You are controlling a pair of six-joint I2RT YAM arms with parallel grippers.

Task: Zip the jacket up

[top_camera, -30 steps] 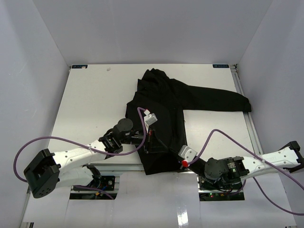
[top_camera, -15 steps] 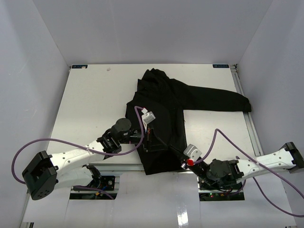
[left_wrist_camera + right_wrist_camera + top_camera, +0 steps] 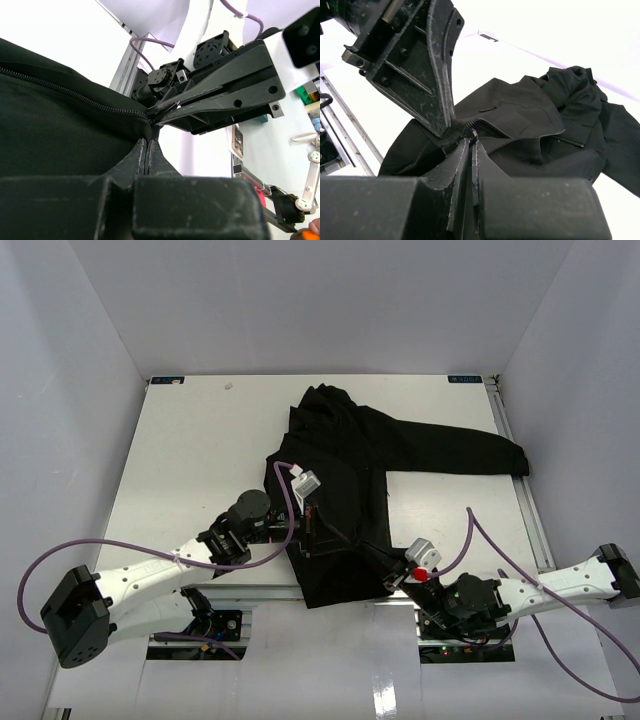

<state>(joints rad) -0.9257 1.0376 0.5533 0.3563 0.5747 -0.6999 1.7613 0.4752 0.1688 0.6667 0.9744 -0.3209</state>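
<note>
One jacket (image 3: 400, 445): black, faintly shiny cloth, limp and creased, lying on a white table (image 3: 190, 440), stretching away beyond both pincers. Zipper (image 3: 70, 90): fine black teeth, ending at the pincer tips. Left pincer (image 3: 147, 145): pressed together on the hem cloth. Right pincer (image 3: 471, 140): pinching the jacket at the zipper's end.

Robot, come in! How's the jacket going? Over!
Left gripper shut on jacket. Right gripper shut on jacket at the zipper. Nothing blocking.

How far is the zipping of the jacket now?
Done: the jacket lies spread on the table. In hand: the left gripper and right gripper are both shut on its edge, at the zipper's end. Left, it seems: drawing the zipper up toward the collar.
</note>
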